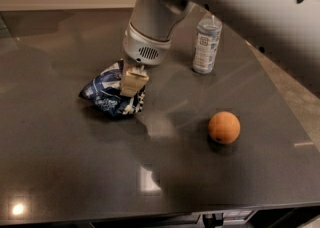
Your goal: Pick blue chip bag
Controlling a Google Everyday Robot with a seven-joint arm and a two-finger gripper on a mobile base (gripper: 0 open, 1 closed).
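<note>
The blue chip bag (107,96) is a crumpled dark-blue foil bag with white markings, held left of centre just above the dark table (75,172). My gripper (133,83) comes down from the big grey arm onto the bag's right end. Its cream fingers (134,79) are closed on the bag's upper right part, which is pulled up slightly. The bag's left end has lifted off the table.
A clear water bottle (206,44) with a blue-white label stands behind and to the right of the gripper. An orange ball (224,127) lies to the right of the bag. The table's front edge runs along the bottom of the view.
</note>
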